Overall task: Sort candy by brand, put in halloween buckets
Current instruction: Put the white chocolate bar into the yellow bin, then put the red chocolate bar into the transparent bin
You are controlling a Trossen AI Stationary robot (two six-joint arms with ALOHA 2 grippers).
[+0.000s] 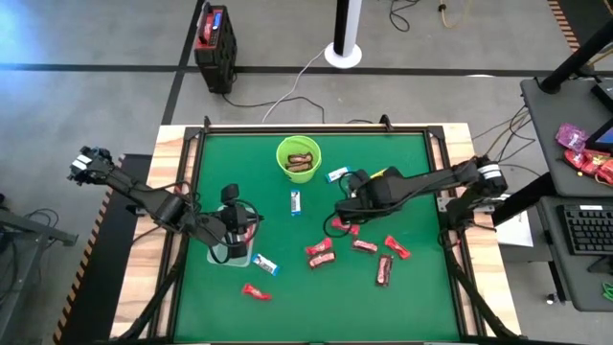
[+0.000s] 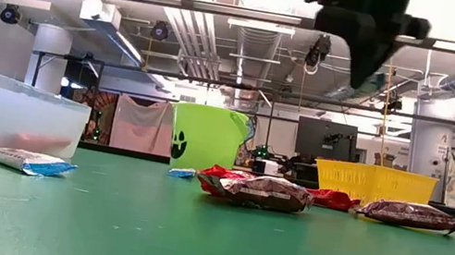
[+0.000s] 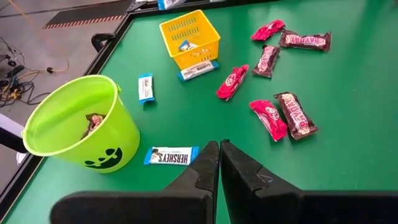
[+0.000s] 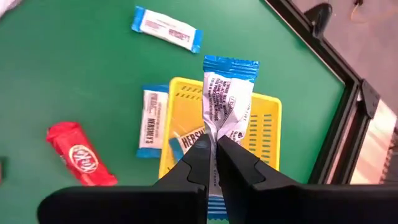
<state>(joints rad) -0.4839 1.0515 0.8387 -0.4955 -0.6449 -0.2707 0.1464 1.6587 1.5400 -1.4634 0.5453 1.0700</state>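
Note:
My right gripper is shut on a blue-and-white candy bar above the shallow yellow tray, which holds another blue-and-white bar. In the high view my right gripper hangs right of the table's middle. My left gripper is shut on nothing and hovers over the clear tub near the left edge. The lime-green bucket stands near the far edge with brown bars inside. Red bars, brown bars and blue-and-white bars lie flat on the green mat. My right gripper pinches the blue-and-white bar between its two fingers about mid-length, where the wrapper is squeezed narrow. The fingers come from above, pointing down. The bar is lifted clear over the yellow tray, its free end reaching past the fingertips.
A blue-and-white bar lies against the tray's side and another lies farther off. A red bar lies near the near edge, and a blue-and-white one beside the tub. A raised black frame rims the mat.

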